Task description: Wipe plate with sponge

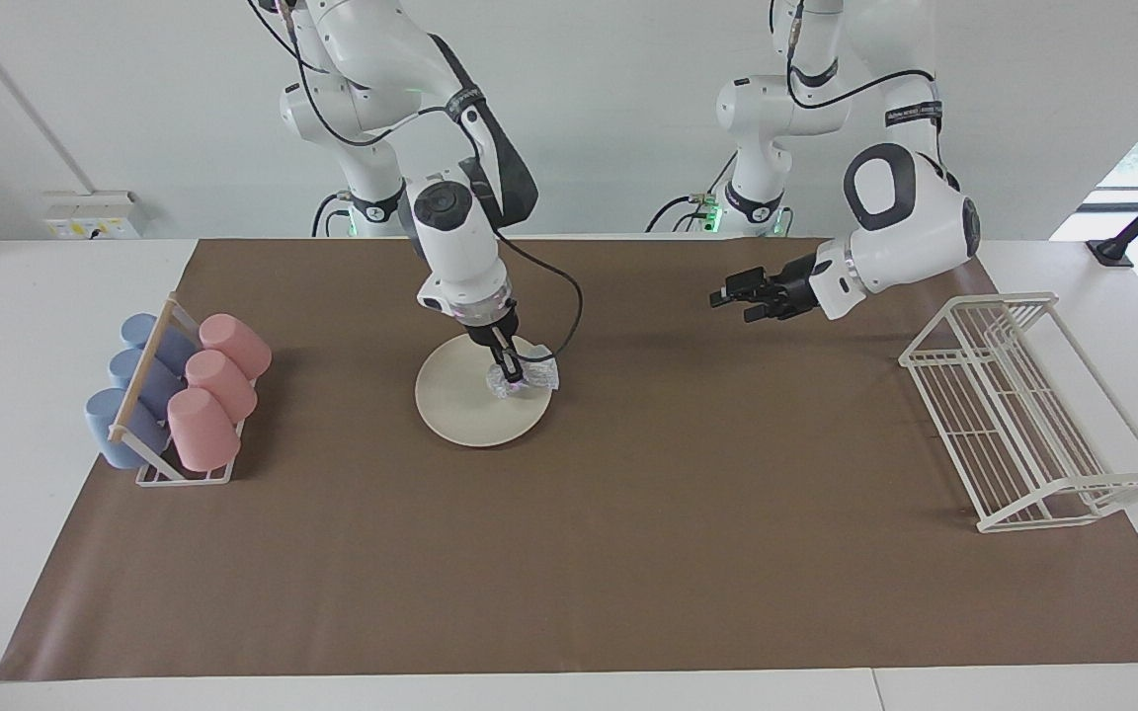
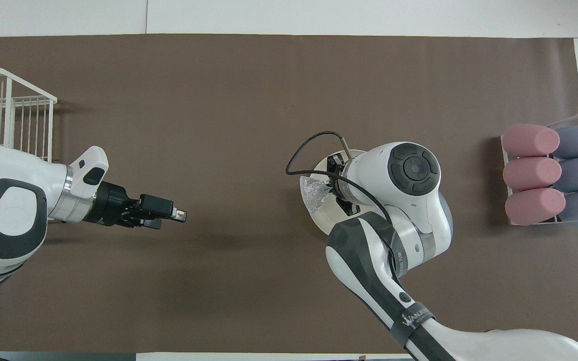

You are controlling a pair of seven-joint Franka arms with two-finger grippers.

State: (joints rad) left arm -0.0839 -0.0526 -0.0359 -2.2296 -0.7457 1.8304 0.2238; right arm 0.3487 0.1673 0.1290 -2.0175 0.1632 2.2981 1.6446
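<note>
The cream-white plate (image 1: 460, 405) lies on the brown mat, toward the right arm's end of the table. My right gripper (image 1: 510, 370) points down onto it and is shut on the silvery, wrinkly sponge (image 1: 532, 377). The sponge is held above the part of the plate's rim that is toward the left arm's end. In the overhead view the right arm hides most of the plate (image 2: 320, 220), and the sponge (image 2: 314, 193) shows beside the right gripper (image 2: 333, 190). My left gripper (image 1: 735, 299) waits open and empty above the bare mat, well apart from the plate; it also shows in the overhead view (image 2: 178, 216).
A rack of pink and blue cups (image 1: 179, 395) lying on their sides stands at the right arm's end of the mat. A white wire dish rack (image 1: 1018, 415) stands at the left arm's end. The brown mat (image 1: 628, 553) covers most of the table.
</note>
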